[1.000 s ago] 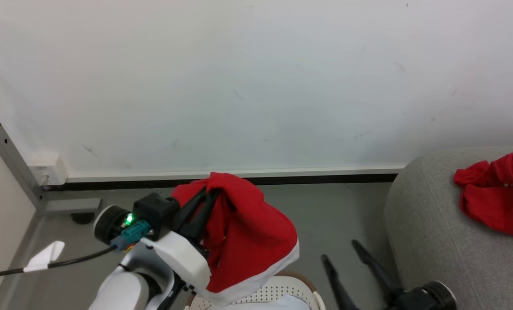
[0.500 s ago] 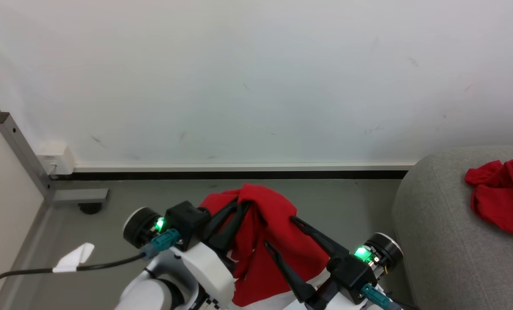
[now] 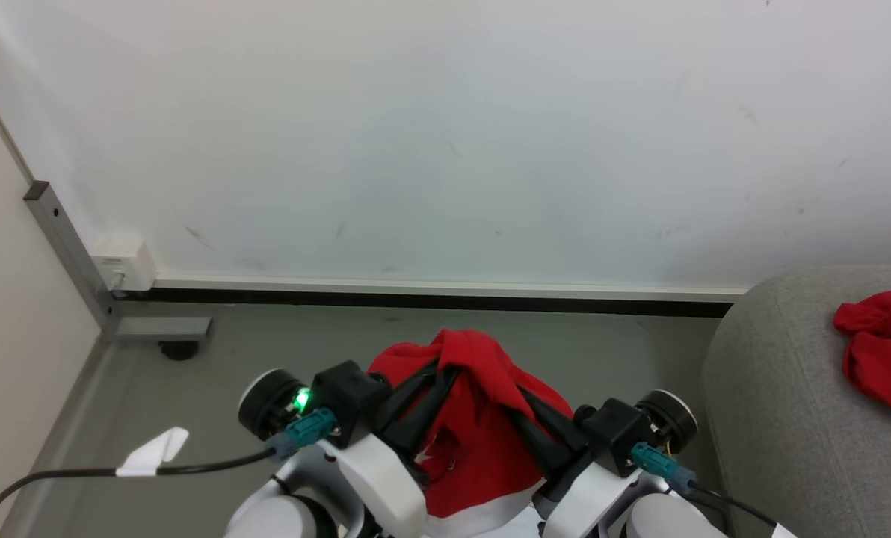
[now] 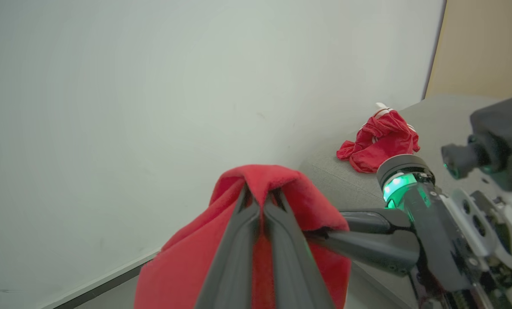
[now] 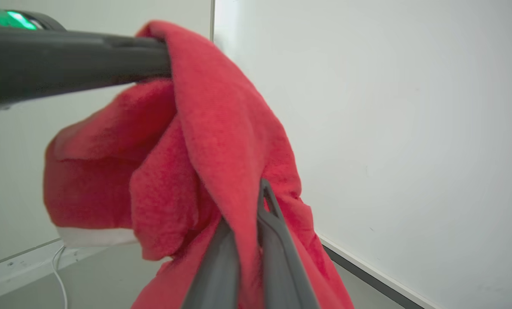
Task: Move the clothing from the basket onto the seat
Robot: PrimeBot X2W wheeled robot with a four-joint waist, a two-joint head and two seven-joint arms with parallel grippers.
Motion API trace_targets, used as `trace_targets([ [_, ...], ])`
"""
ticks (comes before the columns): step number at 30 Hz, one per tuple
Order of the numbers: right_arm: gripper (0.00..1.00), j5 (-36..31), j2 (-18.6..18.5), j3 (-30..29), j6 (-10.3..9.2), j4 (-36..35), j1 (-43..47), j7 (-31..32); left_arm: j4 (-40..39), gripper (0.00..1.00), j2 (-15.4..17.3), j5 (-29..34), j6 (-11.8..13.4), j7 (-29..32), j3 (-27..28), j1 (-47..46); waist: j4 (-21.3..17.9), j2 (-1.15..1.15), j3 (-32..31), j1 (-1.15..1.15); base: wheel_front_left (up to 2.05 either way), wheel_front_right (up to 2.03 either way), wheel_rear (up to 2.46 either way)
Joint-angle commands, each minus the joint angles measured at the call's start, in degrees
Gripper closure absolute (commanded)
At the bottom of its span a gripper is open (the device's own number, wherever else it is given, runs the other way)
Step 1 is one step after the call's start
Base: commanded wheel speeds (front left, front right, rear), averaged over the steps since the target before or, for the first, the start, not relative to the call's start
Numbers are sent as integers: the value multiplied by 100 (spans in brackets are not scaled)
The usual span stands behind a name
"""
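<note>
Lower centre of the head view: left gripper (image 3: 445, 372) and right gripper (image 3: 519, 394) both have fingers pinched tight on one red garment (image 3: 475, 448), held up above the floor (image 3: 602, 351), its white band at the bottom edge. Second garment (image 3: 883, 359) lies crumpled on the seat (image 3: 782, 418), right edge. Lower left: cable (image 3: 214, 467) with white tag (image 3: 154, 450), print too small to tell.

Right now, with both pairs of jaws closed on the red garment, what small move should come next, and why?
Probably open the left gripper, leaving the red garment in the right one to be carried to the seat: both pairs of jaws are shut on it in the air, and another garment already lies there.
</note>
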Motion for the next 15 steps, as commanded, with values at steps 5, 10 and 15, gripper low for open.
trace_targets([
  [5, 100, 354, -16, -151, -13, -22, -97, 3, 115, 32, 69, -43, 47, -94, 31, 135, -17, 0, 37, 0, 0, 0, 0],
  [10, 100, 456, -17, -423, -13, -19, -135, 3, 180, 0, 92, -15, 94, -246, 11, 219, -67, 0, 70, 0, 0, 0, 0],
  [15, 100, 358, -16, -827, -13, -88, -179, 2, 298, 0, 42, 43, 151, -438, -68, 360, -144, 0, 90, 0, 0, 0, 0],
])
